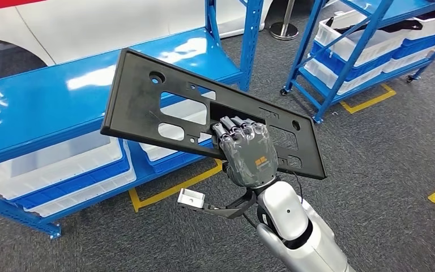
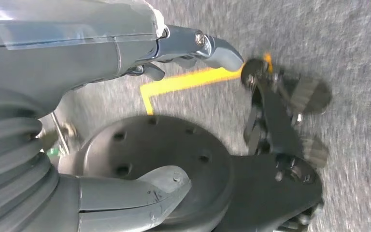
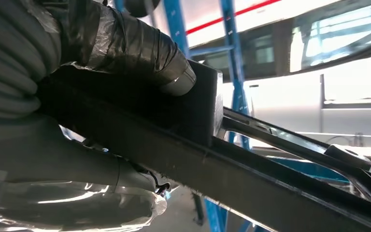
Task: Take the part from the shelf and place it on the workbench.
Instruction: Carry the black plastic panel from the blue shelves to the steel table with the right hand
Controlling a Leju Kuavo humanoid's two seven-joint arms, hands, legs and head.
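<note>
Gripping the part (image 1: 147, 107), my right hand (image 1: 248, 152) has its fingers hooked through a cutout near the middle, thumb underneath. That flat black panel tilts above the blue shelf (image 1: 28, 107). My left hand (image 2: 92, 53) hangs over grey floor (image 2: 348, 43), holding nothing, fingers apart.

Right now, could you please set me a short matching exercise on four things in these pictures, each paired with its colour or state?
Things:
1. black panel
2. right hand
3. shelf top
4. floor lines

Colours or states:
A. yellow
B. glossy blue
C. held up in the air, tilted
D. fingers hooked through a cut-out

Pairs: 1-C, 2-D, 3-B, 4-A
</note>
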